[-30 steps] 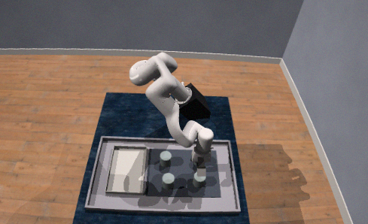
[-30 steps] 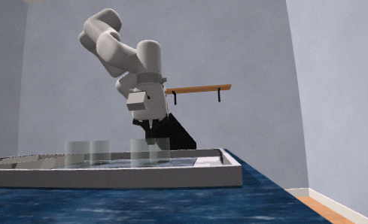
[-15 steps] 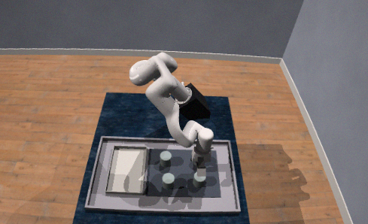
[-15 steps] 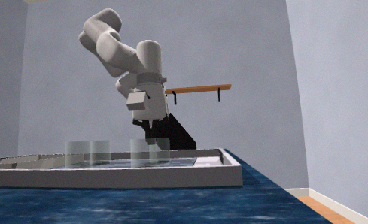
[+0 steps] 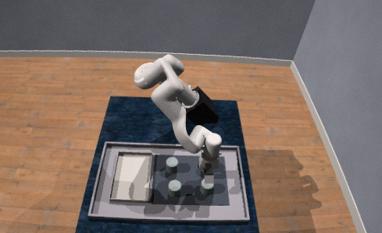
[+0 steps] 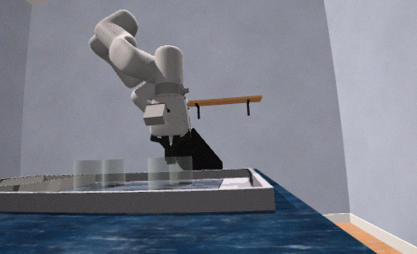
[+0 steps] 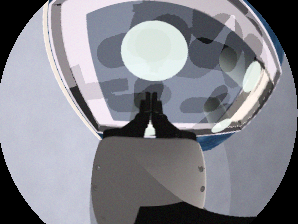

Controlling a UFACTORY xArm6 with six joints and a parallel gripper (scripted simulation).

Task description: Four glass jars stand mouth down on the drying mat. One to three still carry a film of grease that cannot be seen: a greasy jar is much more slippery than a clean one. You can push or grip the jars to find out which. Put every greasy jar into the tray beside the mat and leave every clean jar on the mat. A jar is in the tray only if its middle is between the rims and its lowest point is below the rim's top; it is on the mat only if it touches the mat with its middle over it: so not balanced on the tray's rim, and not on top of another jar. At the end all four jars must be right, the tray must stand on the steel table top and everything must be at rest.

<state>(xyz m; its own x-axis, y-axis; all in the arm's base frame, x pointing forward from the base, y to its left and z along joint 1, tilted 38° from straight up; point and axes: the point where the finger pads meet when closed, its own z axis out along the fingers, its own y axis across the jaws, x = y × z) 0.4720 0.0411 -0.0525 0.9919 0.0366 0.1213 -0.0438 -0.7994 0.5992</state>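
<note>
Four glass jars stand mouth down on the dark drying mat (image 5: pixel 223 197). Three of them show plainly in the top view: back left (image 5: pixel 172 164), front left (image 5: pixel 174 188) and front right (image 5: pixel 207 186). The back right jar (image 7: pixel 153 50) (image 6: pixel 181 170) is mostly hidden there by my arm. My gripper (image 5: pixel 206 169) (image 6: pixel 170 160) (image 7: pixel 150 99) is shut on nothing, with the fingers pressed together. It hangs at about jar-top height, right beside the back right jar. I cannot tell whether the fingertips touch it. The light tray (image 5: pixel 113 177) left of the mat holds no jar.
Mat and tray lie on the rimmed steel table top (image 5: pixel 235 173) (image 6: pixel 153 200), which stands on a blue rug (image 5: pixel 129 117). A black box (image 5: pixel 203 107) sits behind the table at my arm's base. A wooden shelf (image 6: pixel 226 101) hangs on the back wall.
</note>
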